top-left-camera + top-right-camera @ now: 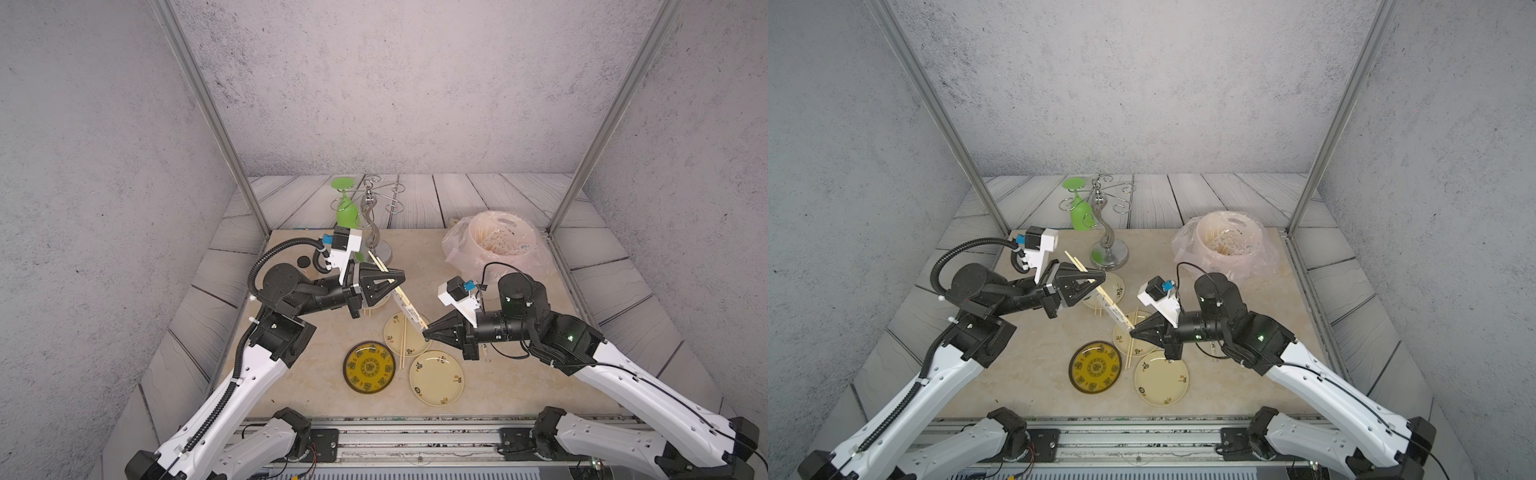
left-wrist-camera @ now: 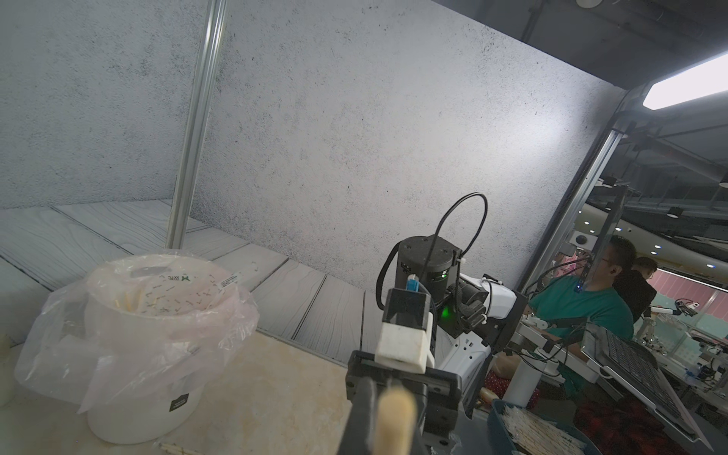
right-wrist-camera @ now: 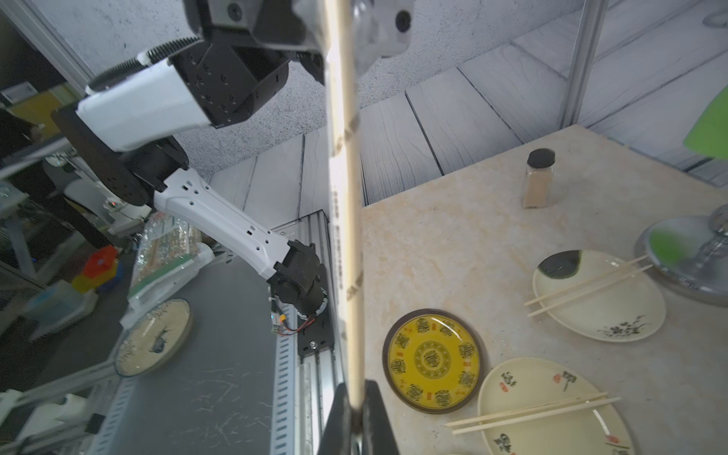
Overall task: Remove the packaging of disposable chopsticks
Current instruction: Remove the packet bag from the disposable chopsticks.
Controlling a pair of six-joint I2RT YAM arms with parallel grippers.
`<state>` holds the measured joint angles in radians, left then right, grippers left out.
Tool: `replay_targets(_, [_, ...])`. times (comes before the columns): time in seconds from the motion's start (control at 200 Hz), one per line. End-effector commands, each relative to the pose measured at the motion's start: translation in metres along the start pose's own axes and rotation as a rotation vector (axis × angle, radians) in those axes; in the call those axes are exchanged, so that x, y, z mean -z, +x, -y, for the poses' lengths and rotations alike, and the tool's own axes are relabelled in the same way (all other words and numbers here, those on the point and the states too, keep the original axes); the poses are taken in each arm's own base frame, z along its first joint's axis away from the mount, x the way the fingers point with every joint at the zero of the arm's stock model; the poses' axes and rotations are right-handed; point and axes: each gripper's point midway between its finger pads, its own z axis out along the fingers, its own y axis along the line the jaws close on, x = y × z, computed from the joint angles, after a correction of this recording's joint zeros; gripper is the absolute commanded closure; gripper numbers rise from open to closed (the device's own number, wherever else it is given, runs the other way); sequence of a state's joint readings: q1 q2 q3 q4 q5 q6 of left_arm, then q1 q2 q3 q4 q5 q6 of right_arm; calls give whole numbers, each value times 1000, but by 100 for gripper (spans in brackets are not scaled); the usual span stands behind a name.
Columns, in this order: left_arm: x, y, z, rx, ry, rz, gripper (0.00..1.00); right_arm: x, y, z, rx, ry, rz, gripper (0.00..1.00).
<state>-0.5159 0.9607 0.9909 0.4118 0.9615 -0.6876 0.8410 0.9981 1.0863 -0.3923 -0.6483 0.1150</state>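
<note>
One pair of disposable chopsticks (image 1: 376, 261), pale wood, is held aloft on a slant, clamped in the left gripper (image 1: 395, 281). Its lower half is sheathed in the packaging (image 1: 409, 311), clear with dark print, its end pinched by the right gripper (image 1: 424, 329). Two bare pairs (image 3: 532, 411) are laid across cream plates (image 3: 532, 443).

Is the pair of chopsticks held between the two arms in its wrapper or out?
Partly out: the disposable chopsticks show bare wood beyond the left gripper; the packaging covers them toward the right gripper.

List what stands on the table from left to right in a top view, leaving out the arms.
Jar → yellow plate → empty cream plate → bin.
</note>
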Motion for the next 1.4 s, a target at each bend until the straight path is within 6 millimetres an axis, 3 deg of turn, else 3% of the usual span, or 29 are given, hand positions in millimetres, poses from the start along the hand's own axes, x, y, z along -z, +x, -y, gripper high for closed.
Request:
replay_targets(0.0, [6, -12, 9, -68, 1, 43, 100, 0, 7, 4, -15, 17, -5, 100])
replay_targets(0.175, [12, -17, 10, -85, -14, 67, 100, 1, 17, 7, -49, 37, -19, 100])
replay_targets(0.245, [12, -18, 12, -80, 0, 78, 100, 0, 17, 5, -62, 24, -11, 94])
replay_targets(0.325, [10, -19, 12, -64, 23, 84, 100, 0, 8, 2, -72, 3, 35, 80])
replay_targets(0.49, [10, -20, 10, -56, 20, 99, 100, -2, -29, -6, -72, -71, 207, 79])
replay_targets(0.621, [11, -20, 10, -61, 14, 102, 100, -5, -37, 5, -76, -33, 261, 77])
replay_targets(0.741, [12, -20, 10, -72, 6, 105, 100, -5, -38, 6, -68, -27, 274, 78])
replay_targets(0.856, [14, -21, 10, -80, -4, 110, 100, -4, -34, 4, -68, -35, 263, 92])
replay_targets(0.916, [15, -22, 8, -80, -16, 119, 100, -4, -31, 4, -75, -32, 256, 94])
replay_targets(0.961, [16, -22, 7, -82, -23, 127, 100, -5, -28, 6, -88, -27, 252, 88])
replay_targets(1.016, [18, -24, 7, -89, -29, 140, 100, -5, -25, 7, -101, -25, 249, 68])
replay_targets(1.051, [19, -25, 7, -90, -34, 144, 100, -5, -24, 7, -109, -25, 250, 66])
replay_targets(1.301, [22, -29, 2, -85, -51, 160, 100, -4, -25, 9, -113, -16, 263, 85])
replay_targets(1.396, [22, -29, 0, -85, -57, 160, 100, -4, -26, 9, -115, -18, 271, 98])
